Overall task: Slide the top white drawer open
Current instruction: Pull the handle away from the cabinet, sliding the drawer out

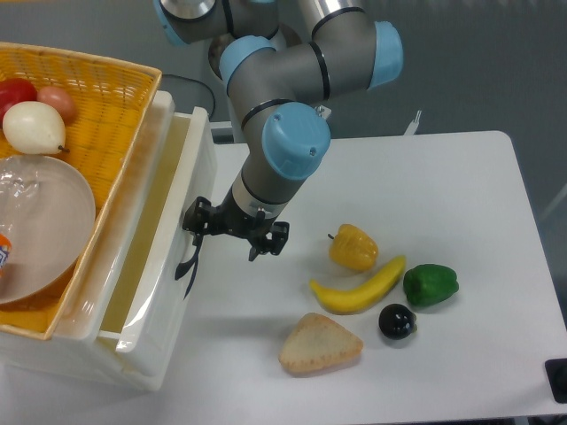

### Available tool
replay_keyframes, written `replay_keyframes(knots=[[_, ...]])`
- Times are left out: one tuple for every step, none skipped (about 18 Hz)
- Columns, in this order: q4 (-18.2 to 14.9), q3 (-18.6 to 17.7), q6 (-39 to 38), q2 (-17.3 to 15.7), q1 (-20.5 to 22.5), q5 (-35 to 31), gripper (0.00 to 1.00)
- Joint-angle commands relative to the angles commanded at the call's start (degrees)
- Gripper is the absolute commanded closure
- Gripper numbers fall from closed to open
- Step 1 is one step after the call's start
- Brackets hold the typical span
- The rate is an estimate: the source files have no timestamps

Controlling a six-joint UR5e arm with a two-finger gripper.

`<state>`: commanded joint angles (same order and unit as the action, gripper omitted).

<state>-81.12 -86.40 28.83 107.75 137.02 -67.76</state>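
camera view: the top drawer (177,221) sits at the left of the bench (461,177), under a wicker basket (106,97). it is already pulled out partway: a strip of cream interior shows between the basket's edge and the drawer's front panel. judged from this, the slide is under way or near its end; how much travel is left cannot be told. a lower drawer is not clearly distinguishable in this view.

the drawer is glossy white plastic, long and shallow, with rounded corners and a black curved handle (188,264) on its front.

the end effector (237,232) is at the handle's level, just beside the front panel. its left finger lies at or against the handle's upper end; contact cannot be confirmed. the fingers appear spread apart with nothing clamped between them, though the black-on-black overlap at the handle makes this uncertain.

the basket is yellow woven cane and holds a pale pinkish dish (40,221), a pale onion-shaped item (34,127) and red produce (16,93).

on the bench's right lie smooth toy foods: a yellow pepper (353,247), a banana (359,287), a green pepper (431,284), a small black round fruit (397,320) and a matt tan bread wedge (321,344).
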Motion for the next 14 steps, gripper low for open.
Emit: replay_keyframes(knots=[[0.09, 0.0, 0.0, 0.0, 0.17, 0.0, 0.0], [0.09, 0.0, 0.09, 0.0, 0.44, 0.0, 0.0], [0.0, 0.0, 0.18, 0.0, 0.7, 0.0, 0.0], [0.0, 0.09, 0.52, 0.0, 0.96, 0.09, 0.0], [0.0, 0.09, 0.96, -0.09, 1.31, 0.0, 0.0], [0.0, 0.09, 1.23, -0.09, 1.41, 0.0, 0.0], [-0.09, 0.0, 1.49, -0.09, 1.84, 0.0, 0.0], [-0.09, 0.0, 1.58, -0.09, 2.02, 0.0, 0.0], [-0.09, 0.09, 1.58, -0.09, 2.11, 0.09, 0.0], [-0.09, 0.0, 1.58, -0.09, 2.46, 0.09, 0.0], [-0.09, 0.09, 1.58, -0.09, 2.46, 0.09, 0.0], [-0.09, 0.0, 2.02, -0.09, 2.81, 0.09, 0.0], [-0.17, 0.0, 2.54, -0.09, 3.16, 0.09, 0.0], [-0.18, 0.09, 2.72, -0.09, 3.34, 0.09, 0.0]])
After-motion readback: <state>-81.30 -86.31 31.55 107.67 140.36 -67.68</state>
